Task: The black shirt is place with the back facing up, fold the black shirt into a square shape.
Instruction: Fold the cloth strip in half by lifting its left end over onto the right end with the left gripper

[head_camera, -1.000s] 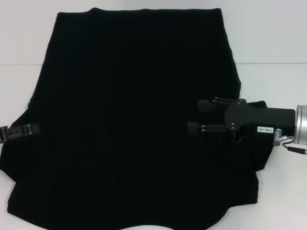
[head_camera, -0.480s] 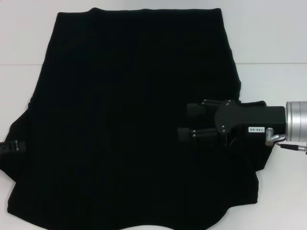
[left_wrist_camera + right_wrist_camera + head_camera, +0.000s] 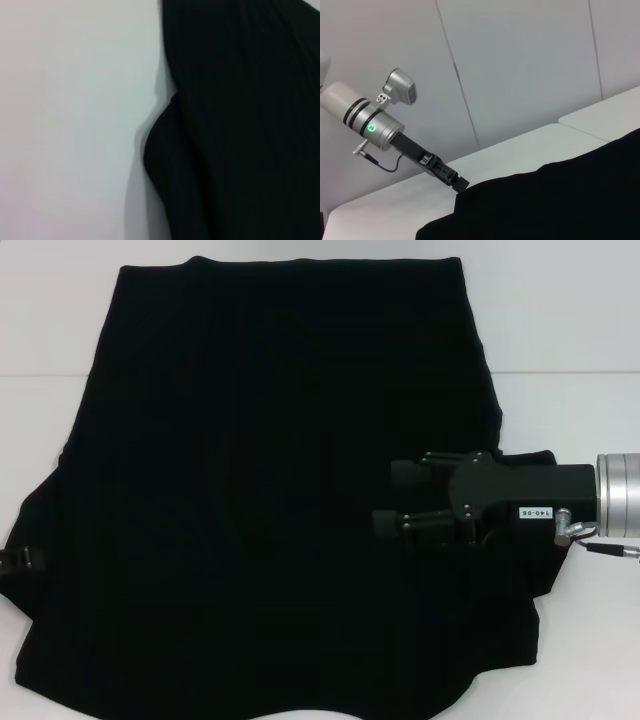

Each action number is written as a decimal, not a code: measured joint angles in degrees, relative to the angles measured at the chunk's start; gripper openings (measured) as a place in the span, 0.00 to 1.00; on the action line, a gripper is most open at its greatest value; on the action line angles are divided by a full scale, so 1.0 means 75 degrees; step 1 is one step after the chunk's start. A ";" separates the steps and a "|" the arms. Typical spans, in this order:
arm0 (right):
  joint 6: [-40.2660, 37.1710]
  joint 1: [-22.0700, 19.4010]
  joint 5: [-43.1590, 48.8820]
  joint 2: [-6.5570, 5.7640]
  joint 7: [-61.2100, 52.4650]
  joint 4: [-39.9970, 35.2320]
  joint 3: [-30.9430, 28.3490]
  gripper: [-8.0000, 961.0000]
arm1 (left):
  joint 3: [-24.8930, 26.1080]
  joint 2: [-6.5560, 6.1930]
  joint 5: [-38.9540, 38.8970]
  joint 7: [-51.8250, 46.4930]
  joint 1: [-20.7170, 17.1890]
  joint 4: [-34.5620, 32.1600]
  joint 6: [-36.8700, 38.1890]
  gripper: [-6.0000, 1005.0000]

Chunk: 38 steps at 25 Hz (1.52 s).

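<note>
The black shirt (image 3: pixel 270 490) lies spread flat on the white table (image 3: pixel 570 330), plain side up, with no lettering showing. My right gripper (image 3: pixel 392 498) reaches in from the right, well above the shirt's right part, with its two fingers apart and nothing between them. My left gripper (image 3: pixel 22 560) shows only as a tip at the shirt's left edge. The right wrist view shows the left gripper (image 3: pixel 455 181) at the edge of the shirt (image 3: pixel 560 200). The left wrist view shows the shirt's edge (image 3: pixel 240 125) on the table.
A seam (image 3: pixel 560 373) crosses the white table behind the right arm. Bare table lies to the left, right and far side of the shirt. A grey wall (image 3: pixel 520 65) stands behind the table.
My right gripper has moved left, further over the shirt, then held still. My left gripper has drawn back to the left and down, almost out of the head view.
</note>
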State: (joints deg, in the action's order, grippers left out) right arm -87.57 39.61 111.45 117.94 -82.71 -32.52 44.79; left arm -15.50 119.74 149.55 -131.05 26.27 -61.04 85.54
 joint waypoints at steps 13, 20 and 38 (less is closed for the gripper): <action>0.0001 -0.0008 -0.0040 0.0000 0.0000 0.0000 -0.0029 0.93 | -0.0147 -0.0002 0.0237 0.0048 0.0046 0.0256 -0.0159 0.78; 0.0007 0.0009 -0.0048 0.0000 0.0000 0.0000 -0.0046 0.93 | -0.0163 -0.0036 0.0376 0.0060 0.0103 0.0379 -0.0272 0.66; 0.0016 -0.0041 -0.0048 0.0059 0.0078 0.0000 -0.0148 0.93 | -0.0065 -0.0023 0.0219 0.0076 0.0060 0.0428 -0.0580 0.04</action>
State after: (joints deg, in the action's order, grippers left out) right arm -87.45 39.30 111.09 118.38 -82.12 -32.52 43.69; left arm -15.99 119.56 151.20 -130.47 26.72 -57.83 81.20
